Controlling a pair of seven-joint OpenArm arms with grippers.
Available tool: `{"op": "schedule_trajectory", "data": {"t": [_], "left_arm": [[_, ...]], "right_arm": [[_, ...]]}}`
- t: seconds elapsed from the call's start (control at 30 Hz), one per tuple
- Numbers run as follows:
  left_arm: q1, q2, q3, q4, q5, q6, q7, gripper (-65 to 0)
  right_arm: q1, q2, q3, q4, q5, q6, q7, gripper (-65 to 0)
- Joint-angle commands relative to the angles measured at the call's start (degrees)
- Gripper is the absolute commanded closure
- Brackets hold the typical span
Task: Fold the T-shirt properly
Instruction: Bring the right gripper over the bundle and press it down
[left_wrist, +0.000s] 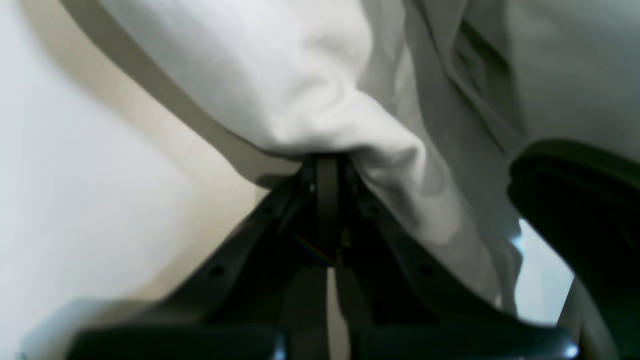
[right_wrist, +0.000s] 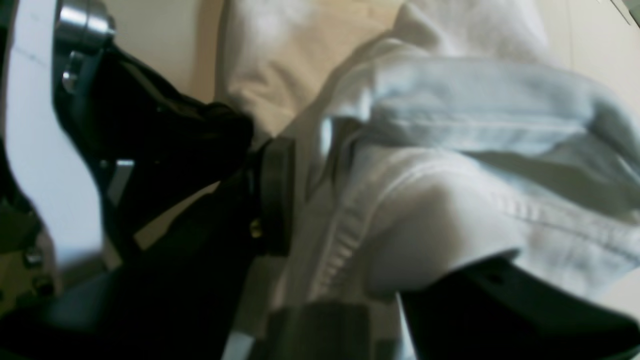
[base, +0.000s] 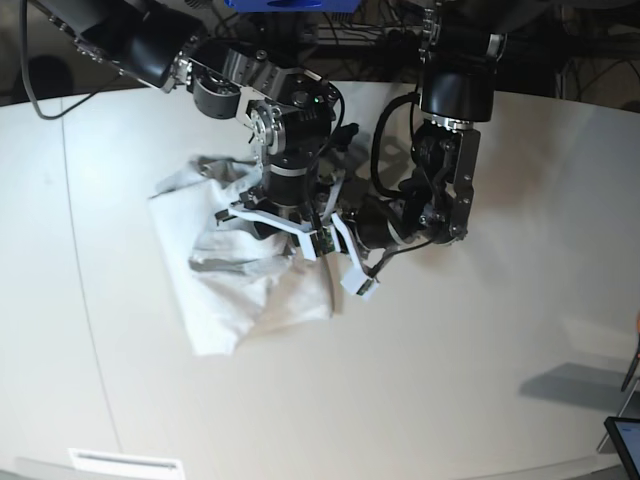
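Plain white thin cotton T-shirt (base: 240, 270) lies crumpled on the white table (base: 480, 380), bulk trailing away from both grippers; left gripper (left_wrist: 327, 165) jaws closed on a fold, right gripper jaws partly open, side by side.

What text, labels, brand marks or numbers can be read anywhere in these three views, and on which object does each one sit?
None can be read.
T-shirt: plain white, no print or tag showing.
Blue object at the base view's top edge: no legible marking.
Dark device at the lower right corner: cut off, nothing readable.
White strip at the table's near edge: too small to tell.
Both wrist views: blurred, only cloth and pincer parts.
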Motion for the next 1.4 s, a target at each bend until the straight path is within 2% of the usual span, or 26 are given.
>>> {"op": "schedule_trajectory", "data": {"t": [0.0,0.23,0.47,0.63,0.8,1.0,1.17,1.37], "left_arm": [[-1.81,0.82,0.52,-0.45,-0.74,0.42,-0.43,0.0],[-2.17,0.82,0.35,-1.60,-0.74,0.42,-0.43,0.0],[-2.34,-0.23,0.00,-1.51,-0.83,0.42,-0.51,0.0],[-1.99,-2.08,-3.70,-0.19,-1.01,0.42,-0.43,0.0],[-1.90,-3.22,-6.95,1.57,-1.18,0.42,0.01,0.0],[-1.55,-4.28,-7.12,3.41,-1.18,0.42,1.16,0.0],[1.18,-7.70,-7.48,7.63,-1.18,0.42,1.16,0.0],[6.36,-9.99,-17.85,9.04,-0.83,0.42,1.24,0.0]], "right_arm": [[0.92,-1.07,-0.37,1.04,0.11,1.74,1.66,-24.7],[0.92,-1.07,0.07,1.21,-0.15,2.35,1.57,-33.5],[0.92,-1.07,-0.29,1.30,-0.41,2.35,1.75,-33.5],[0.83,-1.16,-0.29,2.71,-4.20,2.35,1.92,-33.5],[0.74,-2.04,-0.29,8.51,-4.20,2.35,1.57,-33.5],[0.48,-1.95,0.15,8.51,-4.20,2.35,1.66,-33.4],[0.13,-1.87,1.21,8.60,-4.28,2.18,1.75,-33.2],[-1.55,-1.95,7.01,8.60,-4.28,2.18,4.21,-33.1]]}}
